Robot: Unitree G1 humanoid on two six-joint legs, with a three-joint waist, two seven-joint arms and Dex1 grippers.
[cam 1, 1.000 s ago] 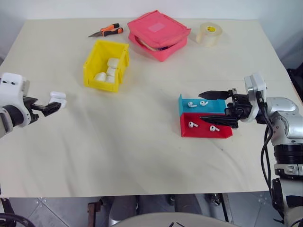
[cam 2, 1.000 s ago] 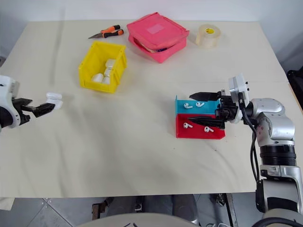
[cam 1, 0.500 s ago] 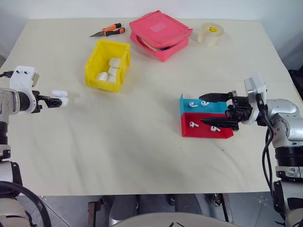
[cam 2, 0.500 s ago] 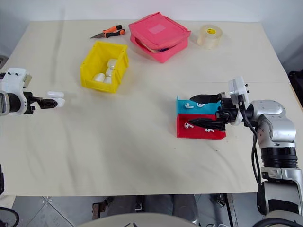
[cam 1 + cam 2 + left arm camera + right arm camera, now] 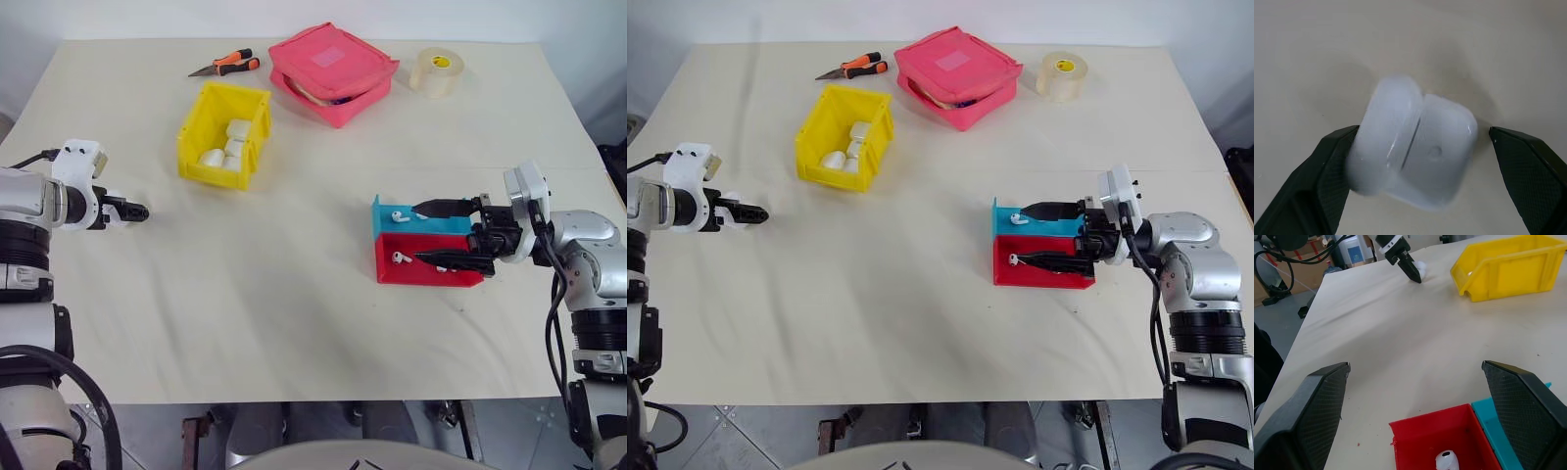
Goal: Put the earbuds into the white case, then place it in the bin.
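The white case (image 5: 1415, 152) lies on the table between the fingers of my left gripper (image 5: 135, 211), which is open; one finger (image 5: 1332, 166) touches its side, while the other stands a little apart. From the right wrist, the case (image 5: 1421, 268) shows just past the left gripper's tips. One of the earbuds (image 5: 400, 216) lies in the blue tray (image 5: 446, 225) and another (image 5: 398, 258) in the red tray (image 5: 431, 276). My right gripper (image 5: 418, 233) hovers open over both trays, pointing left. The yellow bin (image 5: 189, 127) stands at the back left with several white cases inside.
A pink zip pouch (image 5: 333, 70), a roll of tape (image 5: 434, 70) and an orange-handled tool (image 5: 223, 65) lie along the far edge. Bare tabletop stretches between the left gripper and the trays.
My left gripper has moved forward and down over the case, so its fingers now straddle it instead of stopping short. The right gripper has kept still over the trays.
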